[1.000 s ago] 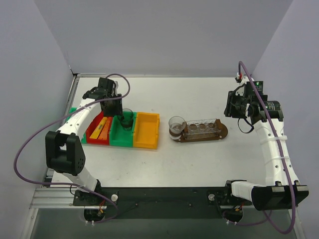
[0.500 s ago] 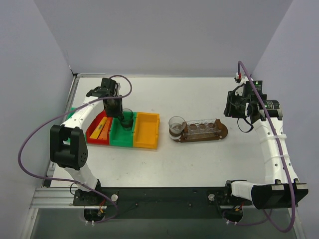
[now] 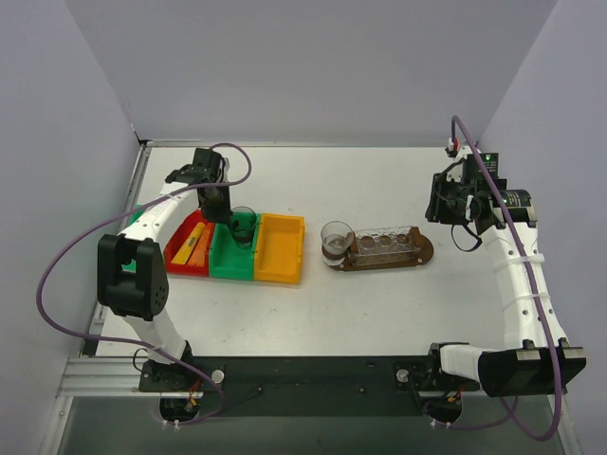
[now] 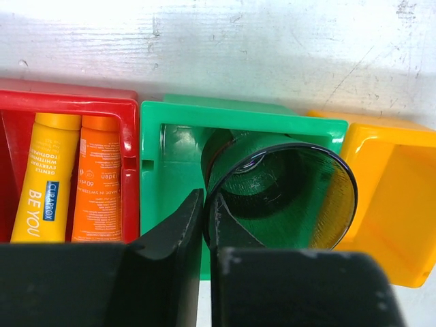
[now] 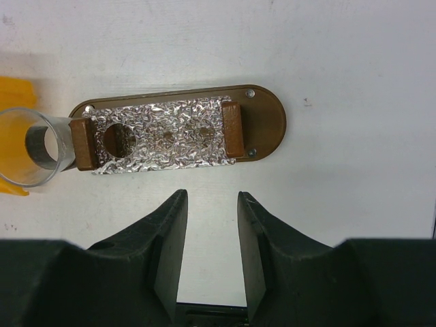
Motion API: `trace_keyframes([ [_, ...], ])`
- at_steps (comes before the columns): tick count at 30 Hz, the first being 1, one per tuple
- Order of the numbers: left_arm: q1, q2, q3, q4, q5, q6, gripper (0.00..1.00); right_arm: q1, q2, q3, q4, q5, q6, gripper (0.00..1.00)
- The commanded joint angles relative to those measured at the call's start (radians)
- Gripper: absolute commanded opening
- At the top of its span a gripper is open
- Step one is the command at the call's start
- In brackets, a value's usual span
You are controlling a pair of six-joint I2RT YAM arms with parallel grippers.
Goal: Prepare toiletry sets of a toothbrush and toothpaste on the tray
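Left gripper [image 4: 206, 204] pinching thin rim of clear cup [image 4: 272, 177] inside glossy green bin [image 4: 163, 136], right gripper [image 5: 211, 218] open over bare table [image 5: 340, 204] beside foil-topped wooden tray [image 5: 269, 122]

Lower ends of toothpaste tubes [image 4: 44, 170] — hidden behind left jaws.

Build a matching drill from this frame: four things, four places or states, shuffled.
Things:
1. toothpaste tubes
2. clear cup whose rim the left hand pinches
3. second cup
4. right hand

Places or states:
A. at one end of the tray
B. open, holding nothing
C. in the red bin
D. in the green bin

Pairs: 1-C, 2-D, 3-A, 4-B.
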Motion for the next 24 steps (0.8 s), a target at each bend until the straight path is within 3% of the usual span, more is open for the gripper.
trace_keyframes([
  [1,0.001,-0.030,0.044,0.007,0.008,-0.010,0.08,-0.005,-0.007,0.010,-0.013,-0.014,-0.007,0.31],
  [5,0.001,-0.061,0.033,0.003,0.008,-0.033,0.00,-0.006,-0.007,0.010,-0.014,-0.023,-0.009,0.31],
  [24,0.006,-0.274,0.046,-0.091,0.011,-0.199,0.00,0.006,-0.053,0.022,-0.025,-0.038,0.040,0.33],
])
